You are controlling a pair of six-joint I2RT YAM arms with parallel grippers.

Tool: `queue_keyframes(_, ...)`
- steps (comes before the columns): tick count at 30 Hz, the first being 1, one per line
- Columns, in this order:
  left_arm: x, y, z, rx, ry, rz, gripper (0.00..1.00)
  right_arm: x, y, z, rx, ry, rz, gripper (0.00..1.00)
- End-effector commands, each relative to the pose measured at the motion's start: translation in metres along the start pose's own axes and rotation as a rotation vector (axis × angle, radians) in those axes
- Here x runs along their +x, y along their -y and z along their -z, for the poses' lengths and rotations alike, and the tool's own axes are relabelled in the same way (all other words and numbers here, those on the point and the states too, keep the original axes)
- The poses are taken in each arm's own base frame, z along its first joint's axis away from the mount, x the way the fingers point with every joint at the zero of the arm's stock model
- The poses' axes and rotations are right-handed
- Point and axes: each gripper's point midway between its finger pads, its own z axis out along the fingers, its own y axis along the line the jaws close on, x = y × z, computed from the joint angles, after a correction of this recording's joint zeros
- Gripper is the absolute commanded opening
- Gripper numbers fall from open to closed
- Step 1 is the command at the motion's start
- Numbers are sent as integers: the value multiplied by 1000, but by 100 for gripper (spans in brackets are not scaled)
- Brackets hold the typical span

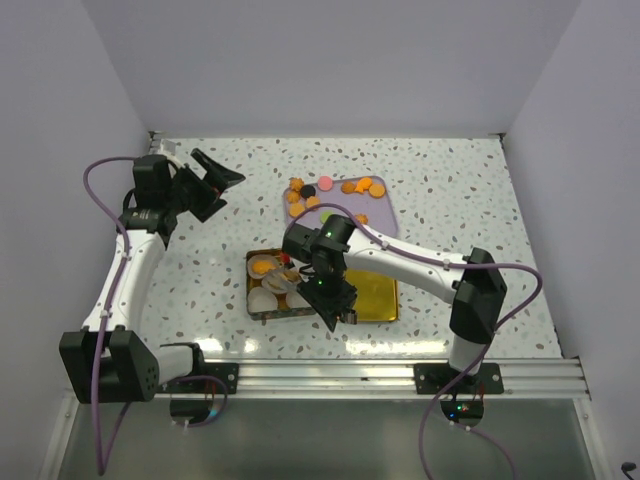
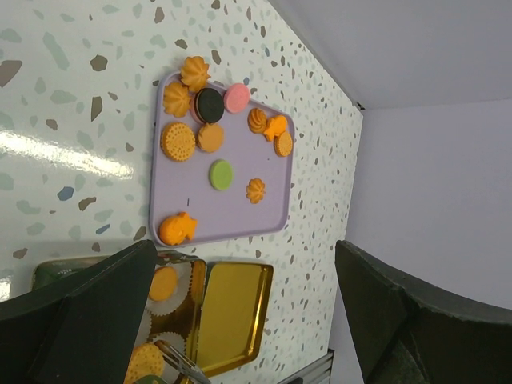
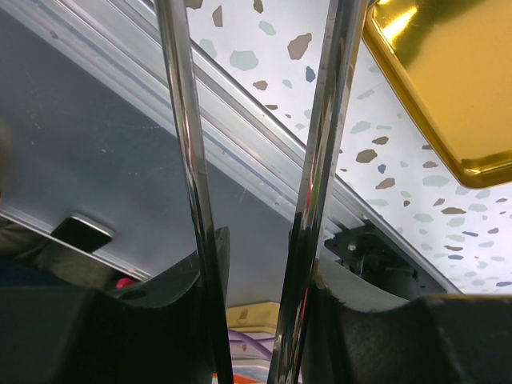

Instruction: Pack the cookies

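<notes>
Speckled terrazzo tabletop (image 1: 200, 290) between plain white walls, seen from above and from both wrist cameras: a lavender tray (image 2: 240, 216) sits toward the far middle of the surface and carries most of the cookies (image 2: 178, 142), among them round orange biscuits, ridged orange swirls, one black (image 2: 210, 105), one pink (image 2: 237, 98) and one green (image 2: 221, 174). Just in front of the tray, closer to the arms, lies an open gold tin (image 1: 372, 300). Its left part is lined with white paper cups (image 1: 262, 298), several already holding orange cookies, while its right part is bare, shiny gold. The right gripper (image 1: 333, 298) reaches in from the right and hangs over the middle of the tin, its two dark fingers closed around a pair of metal tongs (image 3: 188, 160). The tongs' two slim arms run out side by side from between the fingers and stand slightly apart. They point toward the paper cups in the left part of the tin. The left gripper (image 1: 222, 185) is raised over the far left of the table, well away from tray and tin, with its jaws spread wide and nothing between them.
</notes>
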Motion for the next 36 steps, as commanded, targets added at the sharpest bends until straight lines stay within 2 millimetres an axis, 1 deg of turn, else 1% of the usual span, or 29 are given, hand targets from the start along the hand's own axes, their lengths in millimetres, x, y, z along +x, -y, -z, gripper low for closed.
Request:
queue_keyframes(1,-9,21,11,44,41,-25,99,19,2,12,20,-68,8,35)
queue_keyframes(3,-8,20,11,42,38,-28,99,17,3,11,27,-65,7,37)
queue_keyframes(8,-7,18,12,36,35,-29,99,11,5,10,49,-57,0,46)
queue_keyframes(13,-7,19,10,43,34,-30,99,3,5,12,61,-46,0,48)
queue_keyframes(16,-8,20,10,48,33,-32,99,-2,5,17,76,-35,-1,48)
queue_keyframes(17,-9,21,10,49,34,-33,99,-8,3,24,74,-7,1,48)
queue_keyframes(19,-10,24,10,56,34,-40,99,-12,6,31,96,14,-9,48)
queue_keyframes(20,-11,25,10,57,32,-44,99,-20,5,41,92,52,-9,47)
queue_keyframes(22,-12,27,12,58,36,-55,99,-24,13,51,107,67,-33,47)
queue_keyframes(23,-13,28,12,59,35,-59,99,-29,16,56,105,86,-44,47)
queue_keyframes(24,-13,28,12,59,35,-62,99,-33,26,61,106,98,-75,47)
queue_keyframes(26,-14,28,11,58,32,-71,99,-36,40,67,112,109,-107,47)
queue_keyframes(27,-13,28,11,57,30,-74,99,-38,55,71,112,116,-155,46)
queue_keyframes(29,-12,26,9,57,22,-79,99,-39,72,74,114,125,-202,46)
queue_keyframes(30,-11,26,9,58,19,-80,99,-39,85,78,120,138,-244,46)
queue_keyframes(31,-10,25,8,57,14,-79,99,-39,92,79,128,144,-263,46)
queue_keyframes(33,-8,23,6,61,2,-79,99,-35,109,74,150,127,-308,47)
queue_keyframes(34,-7,23,6,64,-2,-81,99,-36,113,70,156,130,-314,47)
queue_keyframes(35,-6,23,6,65,-5,-82,99,-30,121,62,183,103,-324,47)
queue_keyframes(36,-5,23,5,70,-13,-83,99,-28,127,59,190,91,-340,47)
